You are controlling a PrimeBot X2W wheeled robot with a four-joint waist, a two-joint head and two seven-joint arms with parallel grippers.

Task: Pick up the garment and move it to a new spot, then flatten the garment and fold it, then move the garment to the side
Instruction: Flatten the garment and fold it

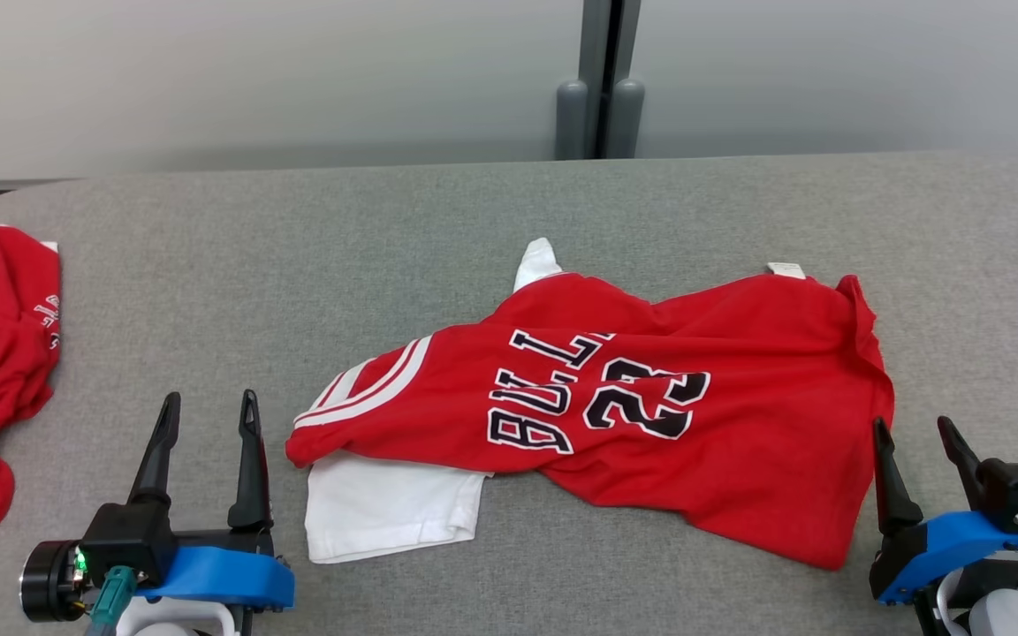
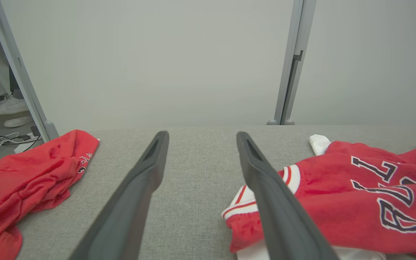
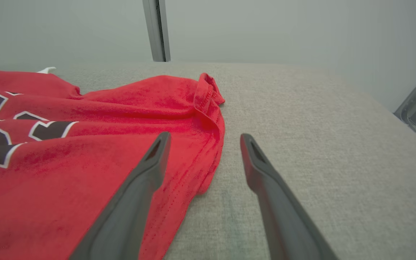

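Rumpled red jersey [image 1: 739, 415] lies on coarse grey woven table [image 1: 474, 221].

Our three cams
Head looks down; wrists skim low, fwd. We share the jersey [image 1: 739, 371] in all.

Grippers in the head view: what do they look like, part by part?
The left gripper and the right gripper match: two long, dark, tapering fingers on a black block, a blue bracket beneath, a teal plug and a small green light. The left one has a black-and-silver cylinder at its side; the right one shows thin yellow and red wires.
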